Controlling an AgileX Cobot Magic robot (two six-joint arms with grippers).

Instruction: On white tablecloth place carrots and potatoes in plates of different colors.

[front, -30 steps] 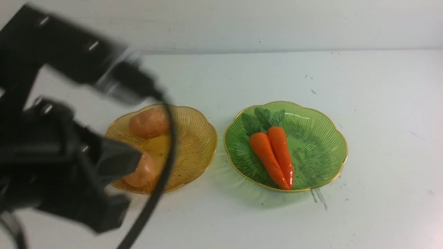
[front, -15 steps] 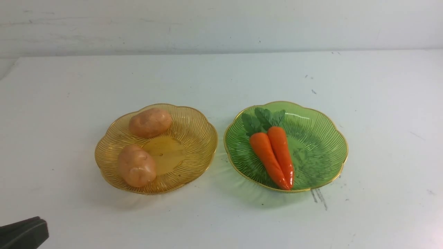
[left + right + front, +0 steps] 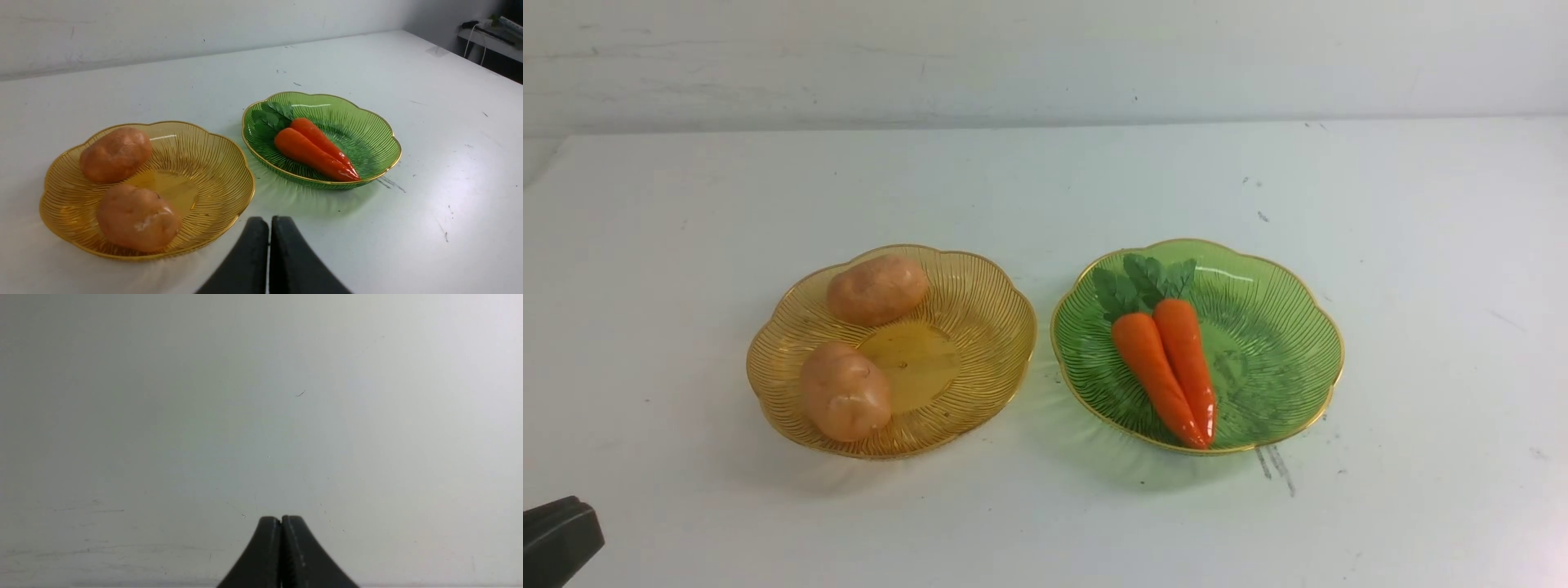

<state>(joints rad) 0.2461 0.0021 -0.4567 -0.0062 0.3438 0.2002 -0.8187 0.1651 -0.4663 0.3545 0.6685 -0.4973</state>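
Left gripper (image 3: pixel 269 222), jaws pressed together and empty, cut off at the near-left corner of the front view; right gripper (image 3: pixel 281 520), likewise closed on nothing, appears only in its own wrist view, facing a blank pale surface. On the white tablecloth (image 3: pixel 1045 188), amber plate (image 3: pixel 980 282) at left holds two potatoes: far potato (image 3: pixel 877 289) with long axis running left to right, near potato (image 3: pixel 845 392) close to the near-left rim. Green plate (image 3: pixel 1282 327) at right holds two carrots (image 3: pixel 1168 359) lying side by side and touching, leafy tops far, tips toward the near rim.
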